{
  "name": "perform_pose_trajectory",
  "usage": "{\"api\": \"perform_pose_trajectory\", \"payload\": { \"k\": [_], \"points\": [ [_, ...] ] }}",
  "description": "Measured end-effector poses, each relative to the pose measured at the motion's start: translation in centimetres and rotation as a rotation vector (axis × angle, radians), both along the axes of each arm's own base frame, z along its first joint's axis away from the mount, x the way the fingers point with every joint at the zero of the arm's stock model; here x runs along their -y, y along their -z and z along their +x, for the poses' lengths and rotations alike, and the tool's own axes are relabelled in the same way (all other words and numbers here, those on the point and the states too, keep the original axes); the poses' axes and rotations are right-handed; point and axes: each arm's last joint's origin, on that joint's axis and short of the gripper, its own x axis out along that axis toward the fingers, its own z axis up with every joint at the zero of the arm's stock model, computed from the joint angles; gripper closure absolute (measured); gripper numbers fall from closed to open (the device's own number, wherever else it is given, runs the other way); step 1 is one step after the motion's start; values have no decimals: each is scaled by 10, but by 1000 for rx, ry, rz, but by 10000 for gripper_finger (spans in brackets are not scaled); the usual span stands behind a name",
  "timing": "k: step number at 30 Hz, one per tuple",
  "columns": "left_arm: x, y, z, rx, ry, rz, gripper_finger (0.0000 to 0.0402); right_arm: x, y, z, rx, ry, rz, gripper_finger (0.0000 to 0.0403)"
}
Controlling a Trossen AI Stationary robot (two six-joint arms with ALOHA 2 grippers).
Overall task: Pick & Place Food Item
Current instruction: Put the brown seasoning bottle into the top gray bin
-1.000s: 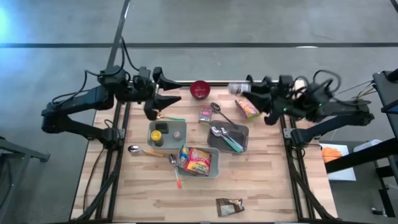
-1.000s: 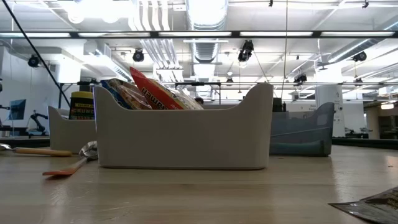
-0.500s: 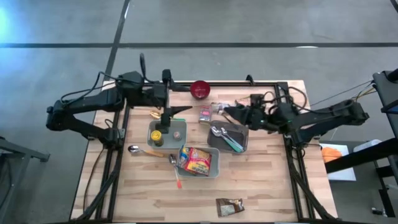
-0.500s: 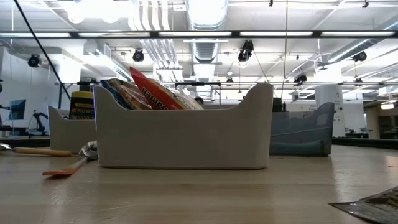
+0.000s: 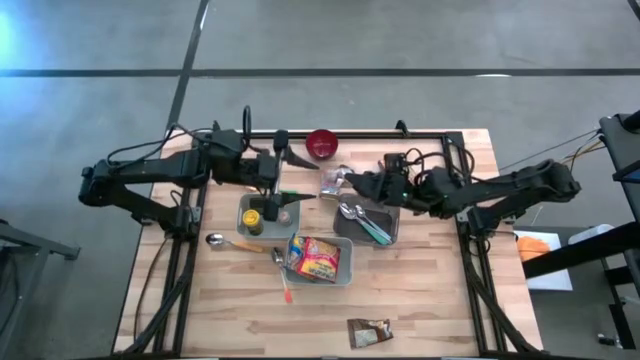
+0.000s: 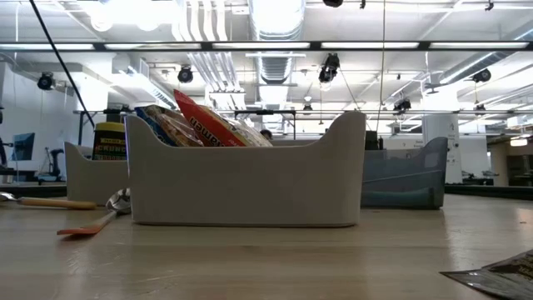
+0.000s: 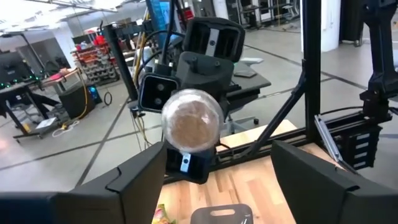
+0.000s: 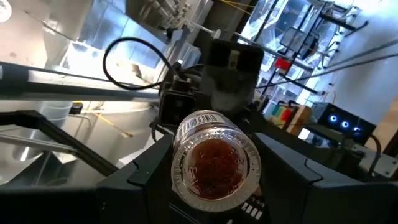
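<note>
A clear jar [image 8: 214,163] with reddish contents and a barcode label is held above the table's middle, with my right gripper [image 5: 350,182] shut on it. In the high view the jar [image 5: 334,180] lies level, pointing toward the left arm. My left gripper [image 5: 290,200] stands open over the left bin [image 5: 285,228], facing the jar. In the left wrist view the jar's round end [image 7: 191,121] shows ahead of that gripper's spread fingers, apart from them. Neither gripper shows in the low view. My right gripper pinches the jar's round side wall [image 8: 180,158] between its two fingers [image 8: 146,174], one on each side. The fingers come level from the table's right and lie along the jar. The jar is lifted clear and lies on its side, one end toward the left arm.
The left bin holds a yellow-lidded jar [image 5: 253,218]. A middle bin [image 5: 345,268] holds snack packets [image 5: 313,256], and a grey bin [image 5: 388,228] holds spoons. A red bowl [image 5: 322,143] sits at the far edge. Loose spoons [image 5: 215,240] and a packet [image 5: 369,332] lie on the table.
My right gripper has come down and toward the table's left with the jar, rolling as it went, so the jar now lies level over the table's middle. My left gripper has moved toward the table's right and a little down, over the left bin, and has rolled.
</note>
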Motion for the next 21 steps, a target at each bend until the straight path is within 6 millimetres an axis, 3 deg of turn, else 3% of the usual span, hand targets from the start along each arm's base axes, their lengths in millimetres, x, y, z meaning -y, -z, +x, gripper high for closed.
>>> {"api": "perform_pose_trajectory", "payload": {
  "k": [5,9,13,21],
  "points": [
    [0,-1,0,6,2,4,68,-1,4,5,2,-13,29,217],
    [2,-1,1,23,16,102,47,-1,8,10,17,-32,57,217],
    [4,0,4,31,11,189,43,-2,13,14,16,-41,77,217],
    [5,9,17,20,13,205,43,-2,15,17,40,-49,96,217]
  ]
}}
